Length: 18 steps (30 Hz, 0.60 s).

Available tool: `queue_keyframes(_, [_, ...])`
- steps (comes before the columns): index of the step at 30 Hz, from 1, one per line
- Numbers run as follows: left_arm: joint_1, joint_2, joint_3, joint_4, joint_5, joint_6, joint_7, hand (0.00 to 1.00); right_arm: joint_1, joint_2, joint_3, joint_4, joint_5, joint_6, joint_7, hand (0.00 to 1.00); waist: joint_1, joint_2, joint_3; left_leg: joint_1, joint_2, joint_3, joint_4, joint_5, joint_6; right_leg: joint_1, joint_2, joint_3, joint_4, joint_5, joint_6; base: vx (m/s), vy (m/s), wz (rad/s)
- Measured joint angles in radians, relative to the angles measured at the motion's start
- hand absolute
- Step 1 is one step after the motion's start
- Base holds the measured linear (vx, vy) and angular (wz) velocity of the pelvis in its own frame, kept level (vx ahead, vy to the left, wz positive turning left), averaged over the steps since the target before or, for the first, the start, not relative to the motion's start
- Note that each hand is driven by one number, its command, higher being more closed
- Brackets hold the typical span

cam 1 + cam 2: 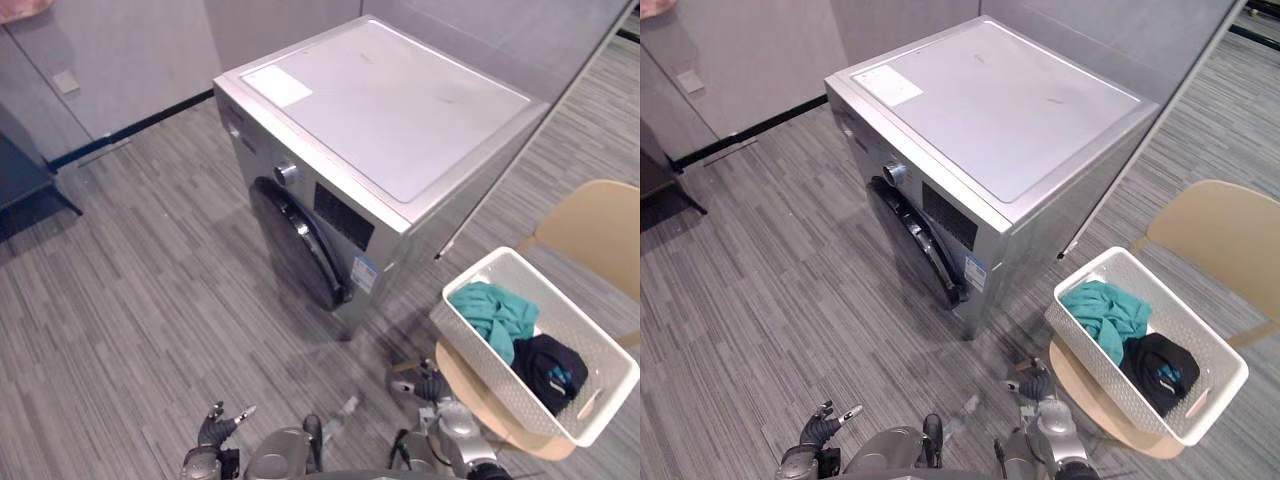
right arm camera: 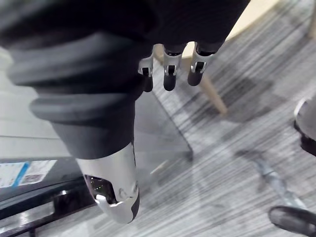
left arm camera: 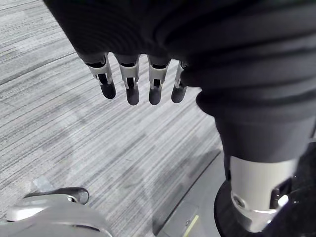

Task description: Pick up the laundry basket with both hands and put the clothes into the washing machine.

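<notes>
Basket (image 1: 478, 345) on chair (image 1: 597, 235); right hand (image 2: 113, 59) — relaxed.

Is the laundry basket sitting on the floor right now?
No, the white laundry basket rests on the seat of the tan chair, with clothes inside it.

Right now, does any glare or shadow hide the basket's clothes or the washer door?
Left eye view: even light on the laundry basket and its teal and black clothes; right eye view: the washing machine top has only a faint sheen, its door shaded yet readable.
</notes>
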Motion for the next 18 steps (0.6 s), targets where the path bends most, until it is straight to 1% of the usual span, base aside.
queue_keyframes(1, [-0.016,-0.005,-0.002,0.002,0.000,-0.001,0.000,0.00,-0.024,-0.002,0.015,0.001,0.000,-0.005,-0.003,0.00,-0.003,0.002,0.009,-0.004,-0.011,-0.027,0.011,-0.001,-0.003,0.002,0.015,0.008,-0.046,0.025,-0.023,0.14,-0.073,0.73])
queue_keyframes(2, [-0.032,-0.022,-0.003,0.000,0.000,-0.004,0.001,0.00,-0.035,-0.005,0.027,0.001,0.000,-0.006,-0.003,0.00,0.002,0.018,0.017,-0.005,-0.008,-0.055,0.006,0.007,-0.028,0.021,0.022,-0.010,-0.074,0.035,-0.027,0.12,-0.087,0.65])
queue_keyframes(3, [-0.032,-0.027,-0.002,-0.002,0.000,-0.006,0.001,0.00,-0.040,-0.005,0.039,0.001,0.000,-0.006,-0.002,0.00,0.008,0.022,0.018,-0.008,-0.004,-0.064,-0.001,0.014,-0.039,0.030,0.029,-0.017,-0.092,0.041,-0.031,0.09,-0.114,0.48])
queue_keyframes(4, [-0.031,-0.034,-0.001,0.001,0.001,-0.005,0.002,0.00,-0.063,0.001,0.078,0.000,-0.002,-0.007,0.001,0.00,0.010,0.030,0.017,-0.008,0.012,-0.082,-0.027,0.024,-0.056,0.055,0.048,-0.051,-0.136,0.057,-0.040,0.08,-0.150,0.36])
queue_keyframes(6, [-0.035,-0.035,-0.001,0.001,0.001,-0.004,0.001,0.00,-0.073,0.030,0.124,-0.002,-0.004,-0.011,0.006,0.00,0.015,0.031,0.017,0.007,0.034,-0.122,-0.070,0.043,-0.086,0.104,0.080,-0.102,-0.212,0.082,-0.055,0.09,-0.164,0.48])
queue_keyframes(8, [-0.044,-0.039,-0.006,-0.002,0.001,-0.004,0.000,0.00,-0.071,0.041,0.141,-0.002,-0.010,-0.012,0.019,0.00,0.030,0.030,0.017,0.025,0.041,-0.143,-0.104,0.062,-0.115,0.140,0.091,-0.137,-0.254,0.090,-0.061,0.09,-0.163,0.50])
queue_keyframes(10, [-0.046,-0.047,-0.008,-0.003,0.001,-0.004,0.001,0.00,-0.079,0.058,0.172,-0.011,-0.014,-0.012,0.021,0.00,0.029,0.030,0.017,0.039,0.042,-0.183,-0.123,0.078,-0.139,0.183,0.097,-0.188,-0.287,0.093,-0.066,0.09,-0.125,0.60])
queue_keyframes(11, [-0.046,-0.049,-0.016,-0.003,0.001,-0.004,0.001,0.00,-0.083,0.059,0.172,-0.018,-0.017,-0.012,0.020,0.00,0.029,0.030,0.016,0.040,0.041,-0.191,-0.125,0.083,-0.145,0.194,0.097,-0.204,-0.294,0.094,-0.067,0.08,-0.115,0.61])
queue_keyframes(14, [-0.047,-0.052,-0.028,-0.003,0.001,-0.005,0.002,0.00,-0.138,0.059,0.169,-0.030,-0.018,-0.015,0.011,0.00,0.031,0.031,0.017,0.038,0.033,-0.224,-0.130,0.108,-0.140,0.223,0.097,-0.244,-0.319,0.099,-0.070,0.02,-0.062,0.47])
queue_keyframes(15, [-0.047,-0.052,-0.030,-0.003,0.003,-0.009,0.002,0.00,-0.183,0.059,0.159,-0.036,-0.019,-0.016,-0.008,0.00,0.034,0.032,0.017,0.033,0.030,-0.232,-0.137,0.124,-0.135,0.227,0.098,-0.257,-0.332,0.108,-0.070,-0.01,-0.021,0.25])
queue_keyframes(16, [-0.047,-0.052,-0.031,-0.003,0.005,-0.011,0.002,0.00,-0.201,0.059,0.149,-0.042,-0.019,-0.017,-0.010,0.00,0.035,0.033,0.018,0.028,0.029,-0.233,-0.138,0.130,-0.136,0.226,0.098,-0.260,-0.338,0.112,-0.069,-0.03,-0.021,0.22])
queue_keyframes(17, [-0.052,-0.054,-0.031,-0.005,0.005,-0.013,0.003,0.00,-0.248,0.057,0.119,-0.042,-0.023,-0.022,-0.020,0.00,0.043,0.044,0.024,0.021,0.028,-0.233,-0.138,0.140,-0.123,0.223,0.100,-0.262,-0.346,0.125,-0.073,-0.06,0.003,0.11])
queue_keyframes(18, [-0.056,-0.056,-0.035,-0.009,0.009,-0.017,0.003,0.00,-0.288,0.054,0.088,-0.041,-0.029,-0.024,-0.050,0.00,0.058,0.055,0.031,0.011,0.026,-0.234,-0.137,0.147,-0.123,0.222,0.101,-0.264,-0.357,0.133,-0.071,-0.07,0.009,0.10])
